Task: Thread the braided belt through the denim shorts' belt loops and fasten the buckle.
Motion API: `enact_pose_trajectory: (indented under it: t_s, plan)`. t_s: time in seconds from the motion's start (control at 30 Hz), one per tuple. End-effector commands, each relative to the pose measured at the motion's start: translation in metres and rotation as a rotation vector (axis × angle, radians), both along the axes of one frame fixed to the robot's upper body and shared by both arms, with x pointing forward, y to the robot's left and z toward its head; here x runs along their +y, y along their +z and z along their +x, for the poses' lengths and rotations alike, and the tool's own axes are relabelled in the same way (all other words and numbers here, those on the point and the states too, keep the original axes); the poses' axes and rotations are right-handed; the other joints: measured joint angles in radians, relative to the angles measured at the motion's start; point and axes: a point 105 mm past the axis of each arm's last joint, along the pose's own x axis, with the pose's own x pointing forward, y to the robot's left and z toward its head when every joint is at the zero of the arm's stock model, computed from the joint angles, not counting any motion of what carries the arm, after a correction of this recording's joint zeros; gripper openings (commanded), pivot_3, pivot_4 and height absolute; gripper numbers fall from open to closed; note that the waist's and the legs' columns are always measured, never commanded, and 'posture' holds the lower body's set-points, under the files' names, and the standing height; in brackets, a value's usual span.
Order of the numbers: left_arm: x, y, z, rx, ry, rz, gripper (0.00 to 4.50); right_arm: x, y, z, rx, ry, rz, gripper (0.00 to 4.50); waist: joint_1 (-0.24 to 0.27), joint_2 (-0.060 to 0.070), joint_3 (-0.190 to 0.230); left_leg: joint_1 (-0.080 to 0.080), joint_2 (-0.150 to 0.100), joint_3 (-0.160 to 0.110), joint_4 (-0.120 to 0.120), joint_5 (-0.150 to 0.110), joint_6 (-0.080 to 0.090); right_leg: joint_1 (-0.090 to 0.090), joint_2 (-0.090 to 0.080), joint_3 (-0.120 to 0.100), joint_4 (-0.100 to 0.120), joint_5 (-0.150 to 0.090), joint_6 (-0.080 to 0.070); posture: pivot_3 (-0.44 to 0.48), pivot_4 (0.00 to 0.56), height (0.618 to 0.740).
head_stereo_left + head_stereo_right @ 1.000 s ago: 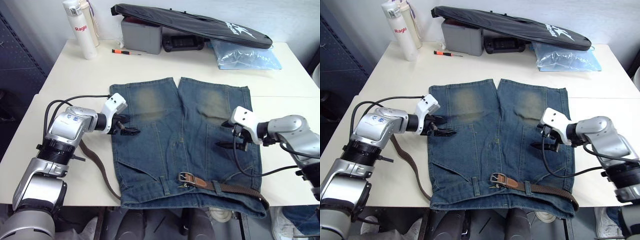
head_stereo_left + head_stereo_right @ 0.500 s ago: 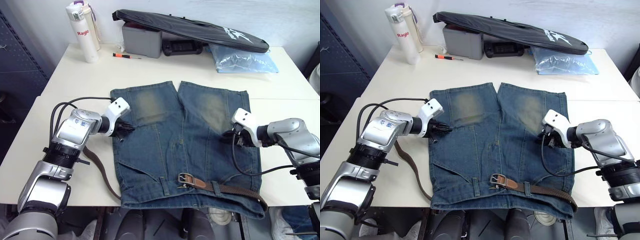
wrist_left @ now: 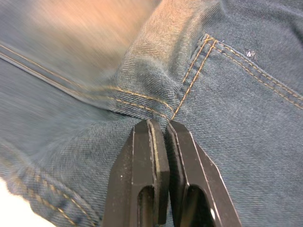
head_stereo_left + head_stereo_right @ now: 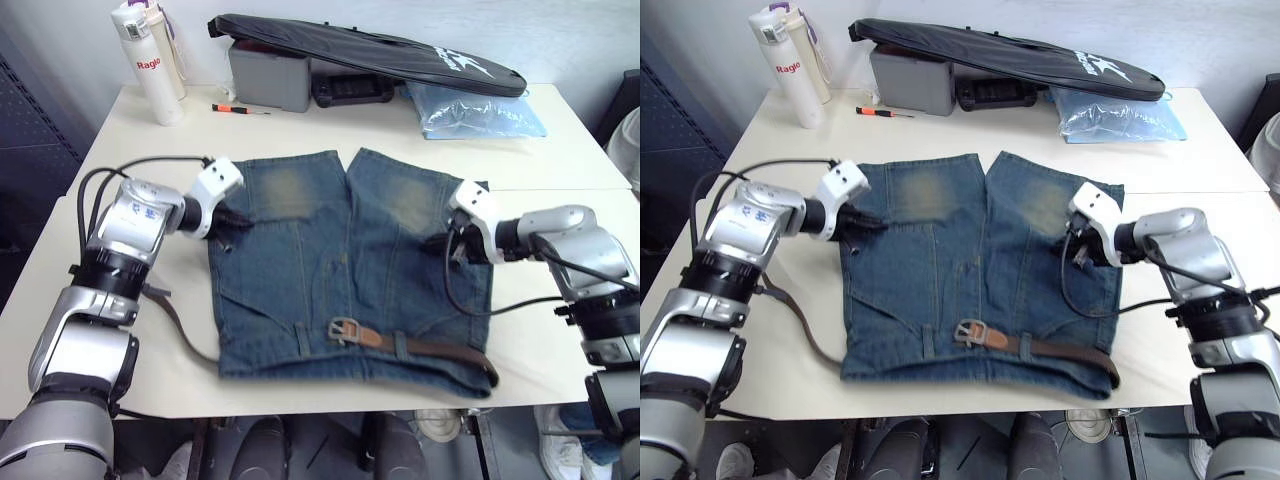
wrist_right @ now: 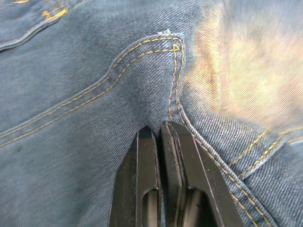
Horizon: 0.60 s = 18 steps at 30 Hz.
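The denim shorts [image 4: 345,260] lie flat on the table [image 4: 150,140], waistband towards me. The braided belt [image 4: 440,350] runs through a belt loop [image 4: 1023,345] on the waistband's right half. Its buckle [image 4: 345,328] rests near the waistband's middle. The belt's other part [image 4: 175,325] trails off the shorts' left side onto the table. My left gripper [image 4: 228,215] is shut, pinching a fold of denim [image 3: 156,101] at the shorts' left edge. On the right leg, my right gripper [image 4: 443,243] is shut on a pucker of denim [image 5: 163,106] by a pocket seam.
Along the table's far edge stand two white bottles [image 4: 145,60], a grey box [image 4: 268,75], a long black bag [image 4: 370,50] and a pale blue plastic bag [image 4: 475,110]. An orange-handled screwdriver [image 4: 238,107] lies near the bottles.
Both grippers went from open to shut on the denim. The shorts have slid away from the table's front edge, the waistband no longer hanging over it. The camera has also shifted.
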Motion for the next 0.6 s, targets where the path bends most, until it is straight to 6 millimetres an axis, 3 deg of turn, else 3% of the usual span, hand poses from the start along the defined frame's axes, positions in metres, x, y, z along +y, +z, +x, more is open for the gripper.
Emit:
enact_pose_trajectory:
  t_s: [0.03,0.27,0.5,0.6]
  plan:
    - [0.011,0.017,0.014,-0.081,0.036,0.025,0.00,-0.011,0.010,0.021,-0.077,-0.044,-0.042,0.04,-0.001,0.000,0.000,0.000,0.000,0.000,0.000,0.000,0.000,0.000,0.000,0.000,-0.001,0.000,0.000,0.000,0.150,0.740]
    - [0.007,-0.001,0.025,-0.062,0.038,0.049,0.00,-0.006,0.006,0.048,-0.142,-0.069,-0.060,0.04,-0.009,0.000,0.000,0.000,0.000,0.001,-0.001,0.000,0.000,-0.001,0.000,0.000,-0.001,0.000,0.001,0.000,0.150,0.740]
    - [0.010,-0.013,0.025,-0.045,0.033,0.075,0.00,-0.012,-0.006,0.054,-0.165,-0.071,-0.109,0.04,-0.022,0.001,0.000,-0.001,0.000,0.001,-0.001,0.000,0.000,-0.001,0.000,0.000,-0.001,0.000,0.001,0.000,0.150,0.740]
    - [0.009,-0.019,0.023,-0.021,0.011,0.071,0.00,-0.009,-0.001,0.056,-0.200,-0.056,-0.095,0.04,-0.026,0.001,0.000,-0.001,0.000,0.001,-0.001,0.000,0.000,-0.001,0.000,0.000,-0.001,0.000,0.001,0.000,0.150,0.740]
